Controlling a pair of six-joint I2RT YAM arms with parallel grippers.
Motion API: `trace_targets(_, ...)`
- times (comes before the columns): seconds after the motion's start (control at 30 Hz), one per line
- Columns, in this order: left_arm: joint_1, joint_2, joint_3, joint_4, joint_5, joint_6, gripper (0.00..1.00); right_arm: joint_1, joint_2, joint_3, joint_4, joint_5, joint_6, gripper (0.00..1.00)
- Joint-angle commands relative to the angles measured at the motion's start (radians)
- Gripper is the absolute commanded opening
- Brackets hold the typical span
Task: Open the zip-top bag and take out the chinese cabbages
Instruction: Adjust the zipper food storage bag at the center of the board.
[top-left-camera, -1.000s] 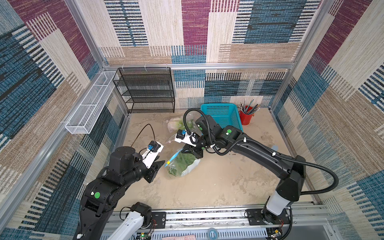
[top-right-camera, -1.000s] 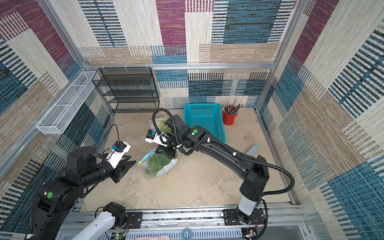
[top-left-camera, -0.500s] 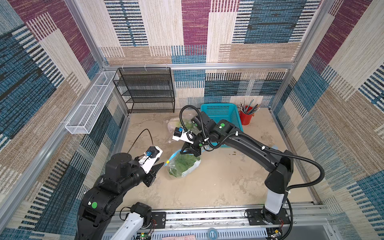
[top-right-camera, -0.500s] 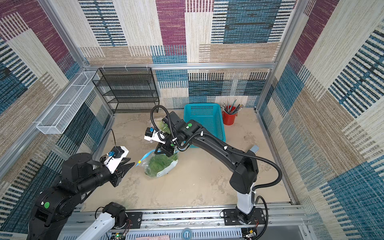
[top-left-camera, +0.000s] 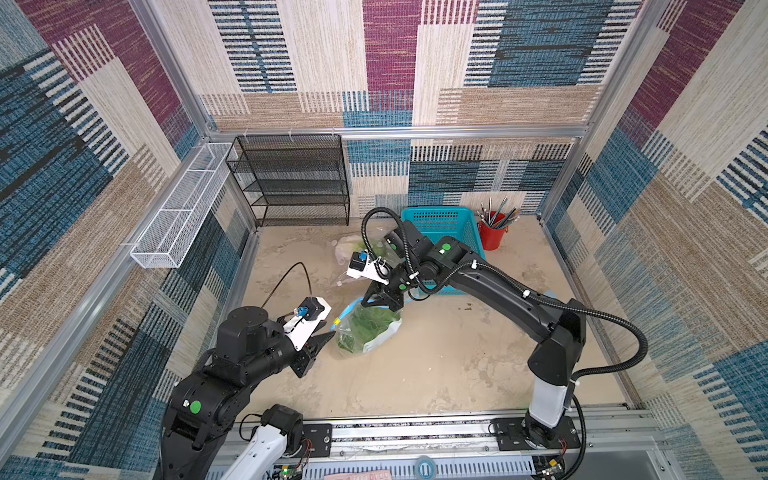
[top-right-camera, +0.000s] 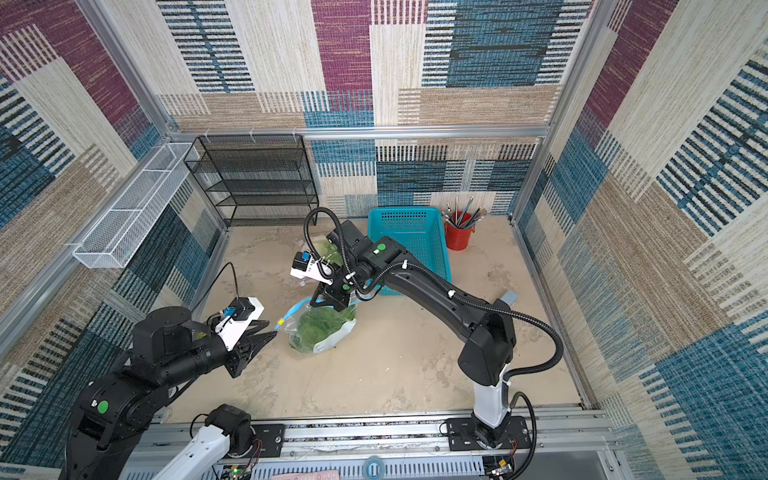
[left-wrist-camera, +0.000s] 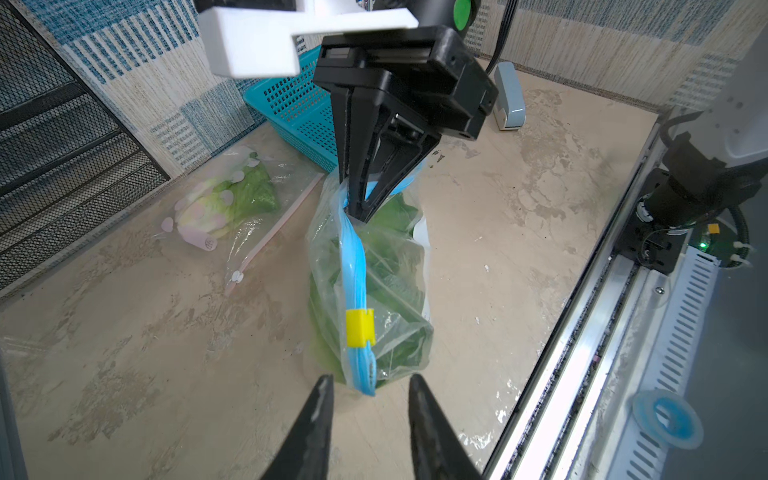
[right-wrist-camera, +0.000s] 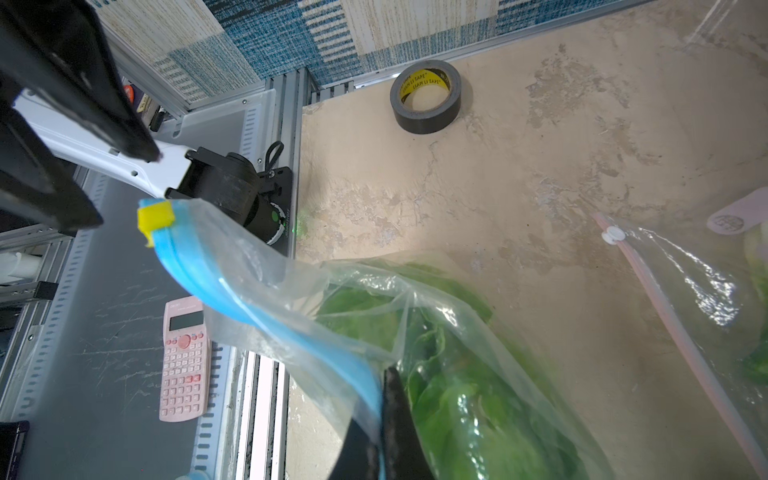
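Right wrist view: zip-top bag (right-wrist-camera: 415, 332) clamped between the right jaws.

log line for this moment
right gripper: shut on bag top | left gripper: open by slider | cabbages: in bag

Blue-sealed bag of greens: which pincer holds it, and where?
Right pincer pinches the clear plastic bag by its blue zip strip; left pincer holds nothing.
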Motion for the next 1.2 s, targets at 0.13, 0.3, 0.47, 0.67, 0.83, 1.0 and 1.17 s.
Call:
trace_targets(0.13, 0.000, 0.011, -0.015, 0.055, 0.008, 0.014, 0.33, -0.005, 0.002, 0.008, 0.002, -0.035, 0.010, 0.00)
trace_targets(0.3, -0.004, 0.031, -0.032, 0.084, -0.009, 0.017, 0.27, -0.007, -0.002, 0.007, 0.004, -0.044, 0.011, 0.00)
trace_targets(0.47, -0.008, 0.031, -0.043, 0.107, -0.012, 0.012, 0.13, -0.007, -0.003, 0.004, 0.004, -0.055, 0.010, 0.00)
trace_targets(0.67, -0.008, 0.031, -0.048, 0.115, -0.011, 0.012, 0.01, -0.008, -0.004, 0.005, 0.004, -0.069, 0.008, 0.00)
trace_targets(0.83, -0.009, 0.030, -0.051, 0.128, -0.011, 0.011, 0.00, -0.007, -0.006, 0.006, 0.004, -0.083, 0.006, 0.00)
trace_targets(1.0, -0.009, 0.032, -0.058, 0.128, 0.012, 0.009, 0.04, -0.010, -0.013, 0.009, 0.004, -0.083, 0.008, 0.00)
trace_targets(1.17, -0.009, 0.026, -0.072, 0.128, 0.009, 0.008, 0.07, -0.010, -0.020, 0.006, 0.007, -0.083, 0.010, 0.00)
